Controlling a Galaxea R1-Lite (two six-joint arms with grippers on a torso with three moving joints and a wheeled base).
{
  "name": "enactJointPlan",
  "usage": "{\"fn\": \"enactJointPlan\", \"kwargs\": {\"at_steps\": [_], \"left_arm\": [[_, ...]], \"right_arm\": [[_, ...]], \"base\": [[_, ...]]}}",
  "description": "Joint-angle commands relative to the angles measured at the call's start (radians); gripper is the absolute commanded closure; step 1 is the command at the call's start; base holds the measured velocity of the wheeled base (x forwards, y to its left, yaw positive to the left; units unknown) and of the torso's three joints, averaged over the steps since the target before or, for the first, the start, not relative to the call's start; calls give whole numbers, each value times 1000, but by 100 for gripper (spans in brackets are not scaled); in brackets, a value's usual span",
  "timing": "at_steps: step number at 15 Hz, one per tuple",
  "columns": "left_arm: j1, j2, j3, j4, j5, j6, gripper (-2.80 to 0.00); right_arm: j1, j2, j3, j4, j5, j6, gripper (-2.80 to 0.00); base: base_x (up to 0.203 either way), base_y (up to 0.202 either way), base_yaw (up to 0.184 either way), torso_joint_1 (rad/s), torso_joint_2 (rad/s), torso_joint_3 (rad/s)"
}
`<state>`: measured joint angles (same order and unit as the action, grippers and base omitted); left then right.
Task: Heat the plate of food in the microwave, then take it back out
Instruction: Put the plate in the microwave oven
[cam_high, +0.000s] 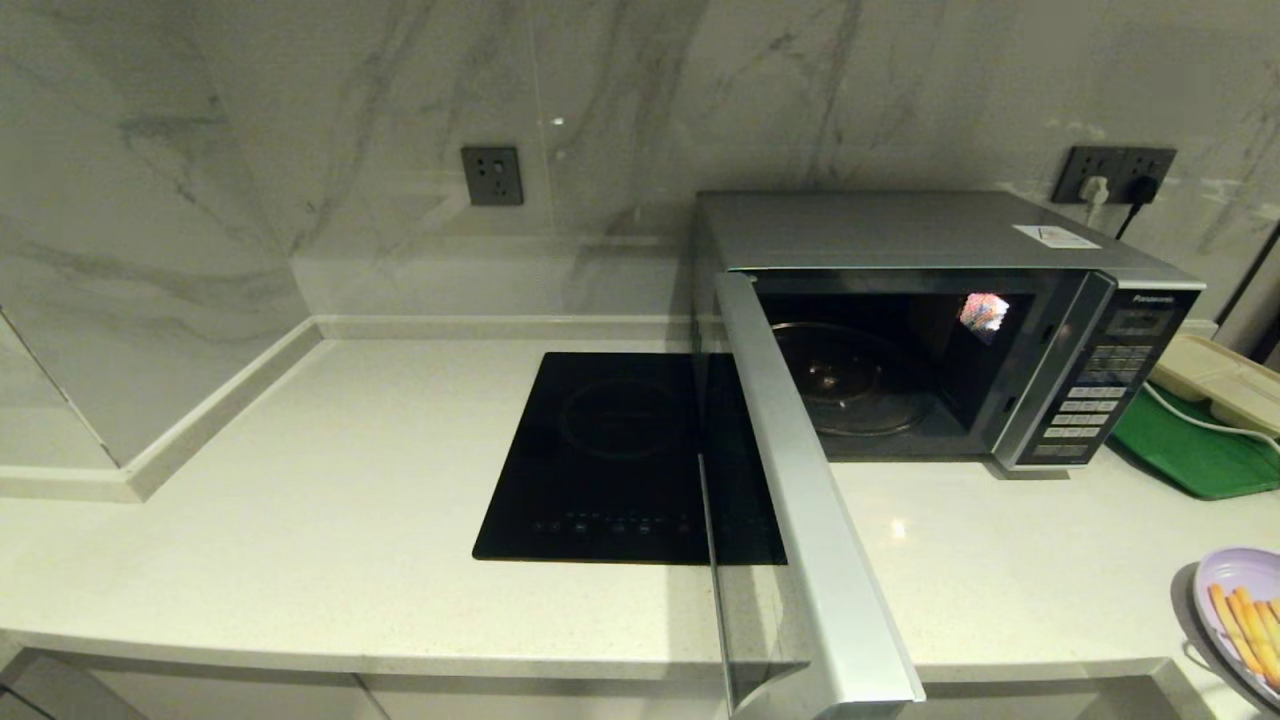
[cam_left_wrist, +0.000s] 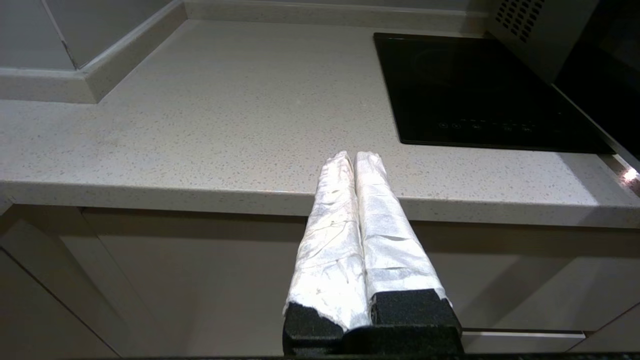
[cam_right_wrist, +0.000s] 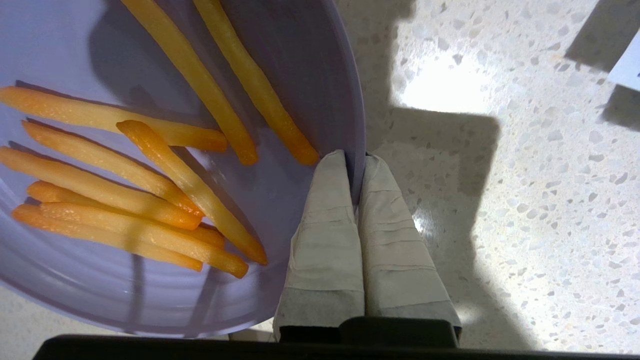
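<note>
The plate of food (cam_high: 1232, 577), a small lavender plate with orange-yellow sticks, lies at the counter's front right corner, partly cut off in the head view. In the right wrist view my right gripper (cam_right_wrist: 356, 161) is shut on the plate's rim (cam_right_wrist: 356, 125), one finger inside the plate and one outside. The silver microwave (cam_high: 900, 235) stands at the back right with its door (cam_high: 800, 480) swung wide open toward me; its cavity holds only the glass turntable (cam_high: 850, 385). My left gripper (cam_left_wrist: 355, 157) is shut and empty, hanging in front of the counter's front edge.
A black induction cooktop (cam_high: 600, 450) is set into the counter left of the microwave, partly behind the open door. A green tray (cam_high: 1200, 455) with a beige compartment tray (cam_high: 1220, 375) lies right of the microwave. Wall sockets (cam_high: 1115, 170) sit behind.
</note>
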<state>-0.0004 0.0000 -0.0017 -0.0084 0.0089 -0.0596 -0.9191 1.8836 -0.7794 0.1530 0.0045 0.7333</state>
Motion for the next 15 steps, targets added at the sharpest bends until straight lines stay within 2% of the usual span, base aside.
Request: {"fn": "enactJointPlan", "kwargs": {"at_steps": [1, 4, 6, 11, 15], "left_arm": [[0, 0, 0, -1, 0, -2, 0], [0, 0, 0, -1, 0, 0, 0], [0, 0, -1, -1, 0, 0, 0], [0, 0, 0, -1, 0, 0, 0], [0, 0, 0, -1, 0, -1, 0]], "right_arm": [[1, -39, 12, 0, 28, -40, 0], [3, -100, 34, 5, 92, -114, 0], [8, -118, 46, 7, 97, -157, 0], [67, -151, 24, 11, 132, -185, 0], [140, -152, 37, 16, 144, -152, 0]], "base": [[0, 0, 0, 0, 0, 0], [0, 0, 0, 0, 0, 0], [0, 0, 0, 0, 0, 0], [0, 0, 0, 0, 0, 0], [0, 0, 0, 0, 0, 0]]}}
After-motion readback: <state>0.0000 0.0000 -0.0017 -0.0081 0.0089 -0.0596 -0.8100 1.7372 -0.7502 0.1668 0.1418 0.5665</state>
